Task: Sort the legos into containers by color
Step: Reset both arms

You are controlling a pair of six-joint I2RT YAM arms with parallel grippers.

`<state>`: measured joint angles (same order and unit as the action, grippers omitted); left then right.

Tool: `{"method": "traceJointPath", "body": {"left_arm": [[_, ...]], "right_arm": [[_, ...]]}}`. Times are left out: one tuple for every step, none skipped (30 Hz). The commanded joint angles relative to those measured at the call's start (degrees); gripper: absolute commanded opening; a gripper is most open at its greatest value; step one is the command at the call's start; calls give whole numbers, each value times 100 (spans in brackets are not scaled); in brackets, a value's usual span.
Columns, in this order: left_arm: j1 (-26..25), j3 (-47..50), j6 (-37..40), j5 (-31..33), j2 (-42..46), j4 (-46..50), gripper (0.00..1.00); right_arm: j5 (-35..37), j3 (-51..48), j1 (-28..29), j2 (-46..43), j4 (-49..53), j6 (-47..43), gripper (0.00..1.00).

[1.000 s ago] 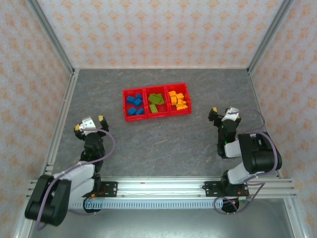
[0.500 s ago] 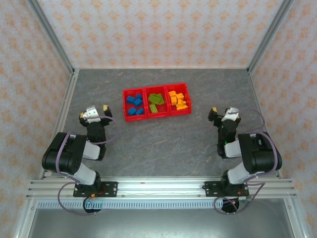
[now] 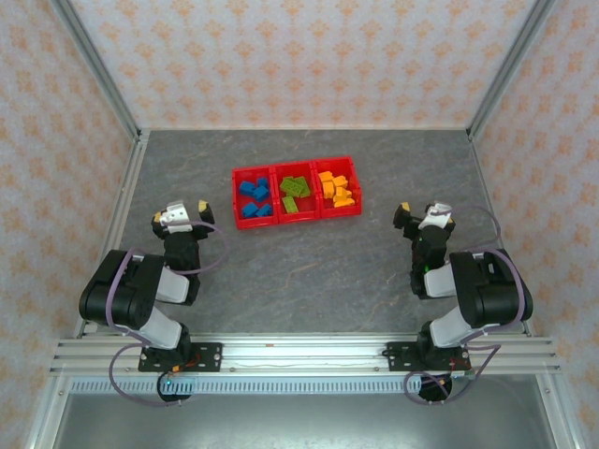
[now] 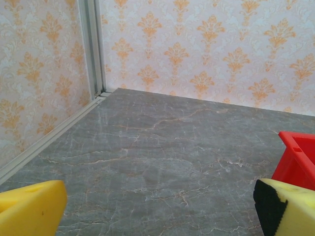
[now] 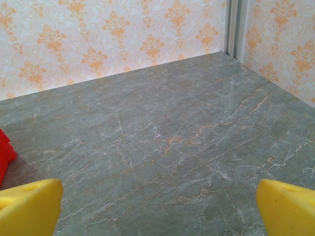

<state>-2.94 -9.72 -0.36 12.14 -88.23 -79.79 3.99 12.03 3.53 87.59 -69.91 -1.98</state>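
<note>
Three joined red containers stand mid-table in the top view. The left bin holds several blue legos, the middle one green legos, the right one orange-yellow legos. My left gripper is raised at the left, open, its yellow fingertips wide apart over bare table. A corner of the red containers shows at the right of the left wrist view. My right gripper rests at the right, open, with nothing between its yellow fingertips.
Grey marbled tabletop spreads around the bins. Patterned walls and metal frame posts close in the back and sides. A red edge of the bins shows at the left of the right wrist view.
The left arm has moved slightly forward, its gripper ending slightly farther up and right. The right arm has not moved.
</note>
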Motion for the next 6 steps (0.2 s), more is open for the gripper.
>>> {"method": "traceJointPath", "body": {"left_arm": [[19, -92, 36, -107, 7, 48, 99], [13, -84, 36, -107, 1, 33, 99], [13, -83, 36, -111, -6, 17, 99], [17, -83, 36, -107, 3, 39, 99], [13, -83, 36, -107, -2, 35, 99], [13, -83, 36, -107, -2, 25, 99]], "right_arm": [[-84, 175, -49, 13, -43, -23, 100], [-108, 179, -65, 4, -24, -14, 100], [-109, 161, -63, -4, -58, -25, 100], [-109, 133, -63, -22, -80, -30, 100], [-109, 127, -63, -29, -89, -24, 100], [-109, 108, -63, -40, -116, -30, 100]]}}
